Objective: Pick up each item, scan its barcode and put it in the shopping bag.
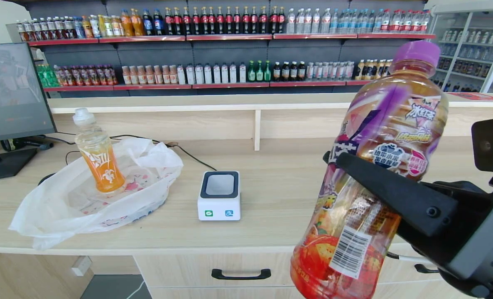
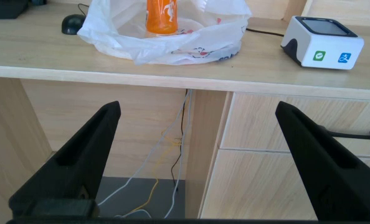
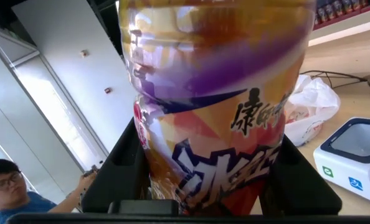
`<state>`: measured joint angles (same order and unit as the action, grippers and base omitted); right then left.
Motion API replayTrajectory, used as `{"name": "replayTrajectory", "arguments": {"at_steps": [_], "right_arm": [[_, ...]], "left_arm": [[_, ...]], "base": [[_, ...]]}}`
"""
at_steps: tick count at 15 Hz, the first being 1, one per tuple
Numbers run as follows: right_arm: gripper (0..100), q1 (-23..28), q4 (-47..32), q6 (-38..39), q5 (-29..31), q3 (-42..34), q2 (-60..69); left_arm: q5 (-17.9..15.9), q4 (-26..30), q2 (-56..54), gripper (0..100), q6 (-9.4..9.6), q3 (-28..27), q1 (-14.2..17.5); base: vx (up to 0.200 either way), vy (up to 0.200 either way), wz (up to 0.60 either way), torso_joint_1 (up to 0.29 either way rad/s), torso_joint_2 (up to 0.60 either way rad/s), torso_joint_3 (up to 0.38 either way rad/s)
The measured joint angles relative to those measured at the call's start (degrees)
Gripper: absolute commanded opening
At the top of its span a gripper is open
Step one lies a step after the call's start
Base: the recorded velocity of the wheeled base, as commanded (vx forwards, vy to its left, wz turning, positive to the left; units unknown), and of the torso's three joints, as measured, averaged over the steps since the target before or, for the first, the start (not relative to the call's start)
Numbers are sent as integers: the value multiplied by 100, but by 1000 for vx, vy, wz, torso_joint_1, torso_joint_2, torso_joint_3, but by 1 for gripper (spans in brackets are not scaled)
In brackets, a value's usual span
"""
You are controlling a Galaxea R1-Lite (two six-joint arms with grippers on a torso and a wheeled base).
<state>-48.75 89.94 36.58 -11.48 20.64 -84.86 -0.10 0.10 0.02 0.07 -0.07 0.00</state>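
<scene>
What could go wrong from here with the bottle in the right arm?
The purple-capped bottle sits tilted in the right gripper, jaws across its middle, so it may slip. Its barcode points away from the scanner, so the scan could miss. The orange bottle stands upright in the bag; putting a second one in could topple it.

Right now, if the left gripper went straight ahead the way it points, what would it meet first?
Most likely the cabinet front under the countertop, near the hanging cables. The open left gripper sits below the counter edge, so shopping bag and scanner lie above its line. Depth is unclear.
</scene>
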Motion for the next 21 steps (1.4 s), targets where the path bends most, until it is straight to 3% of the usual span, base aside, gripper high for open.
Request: {"name": "replayTrajectory", "arguments": {"at_steps": [4, 13, 15, 19, 21], "right_arm": [[0, 77, 2, -319, -1, -13, -26], [0, 813, -6, -2854, 51, -474, -439], [0, 895, -9, -3447, 432, -706, -433], [0, 1281, 5, -3702, 1586, -1031, -338], [0, 1541, -4, -3727, 1652, -1235, -238]], "left_arm": [[0, 0, 0, 100, 2, 2, 0], [2, 0, 0, 100, 2, 5, 0], [0, 1, 0, 100, 0, 5, 0], [0, 0, 0, 100, 2, 5, 0], [0, -2, 0, 100, 2, 5, 0]], "base": [[0, 0, 0, 0, 0, 0], [0, 0, 0, 0, 0, 0], [0, 0, 0, 0, 0, 0], [0, 0, 0, 0, 0, 0], [0, 0, 0, 0, 0, 0]]}}
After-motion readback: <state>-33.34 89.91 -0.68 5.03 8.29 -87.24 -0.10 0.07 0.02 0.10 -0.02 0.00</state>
